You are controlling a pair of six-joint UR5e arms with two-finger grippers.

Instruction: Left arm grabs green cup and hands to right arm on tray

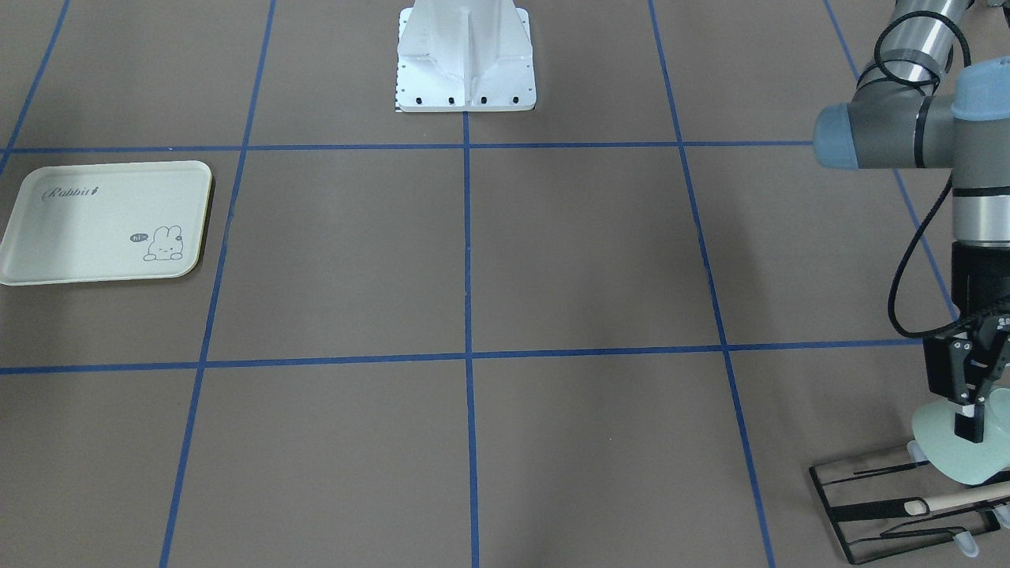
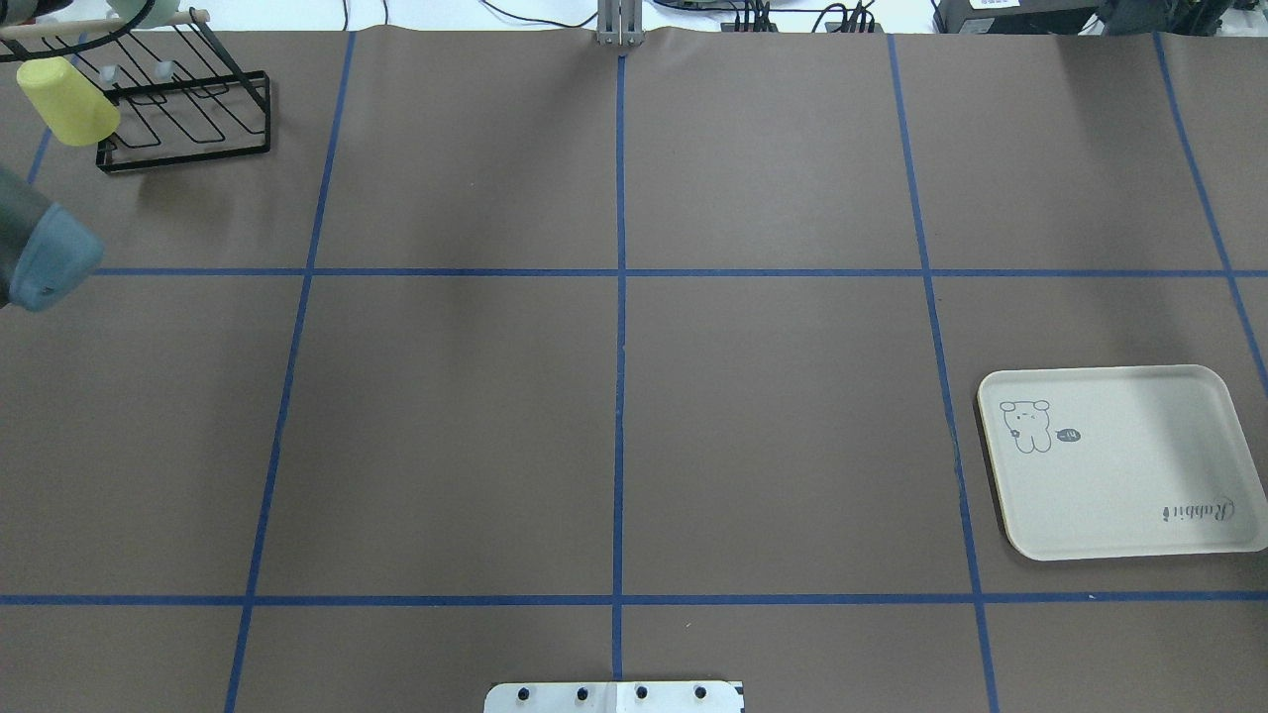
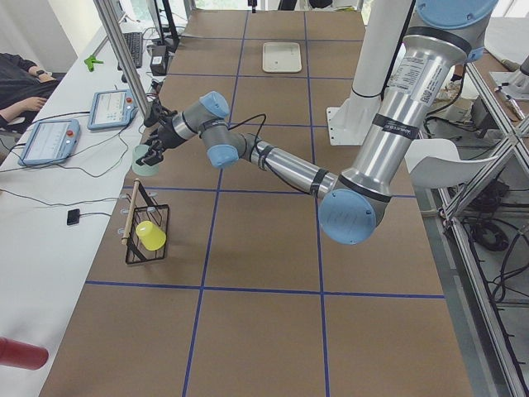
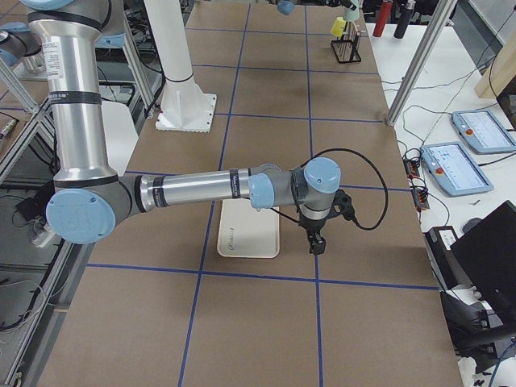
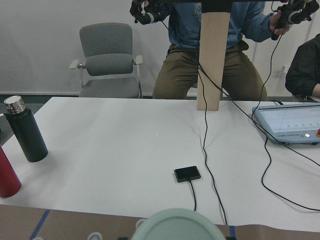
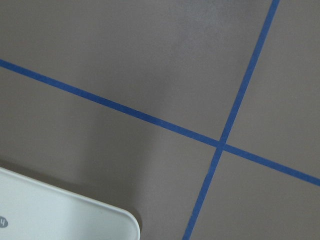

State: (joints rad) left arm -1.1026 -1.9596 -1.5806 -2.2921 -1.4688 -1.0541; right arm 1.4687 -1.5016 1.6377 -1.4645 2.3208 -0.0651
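Note:
My left gripper (image 1: pixel 969 416) is closed around the body of the pale mint-green cup (image 1: pixel 956 456) and holds it just above the far end of the black wire rack (image 1: pixel 892 505). The exterior left view shows the same gripper (image 3: pixel 151 155) and cup (image 3: pixel 146 163). The cup's round end fills the bottom edge of the left wrist view (image 5: pixel 175 227). The cream tray (image 2: pixel 1119 495) with the bunny lies flat and bare on the robot's right side. My right gripper (image 4: pixel 317 244) points down beside the tray (image 4: pixel 246 234); I cannot tell whether it is open.
A yellow-green cup (image 2: pixel 65 101) hangs on the rack (image 2: pixel 188 124) under a wooden rod (image 2: pixel 99 25). Past the table's edge sit people, tablets (image 5: pixel 295 122), cables and two bottles (image 5: pixel 25 130). The robot's white base (image 1: pixel 465 59) stands mid-table.

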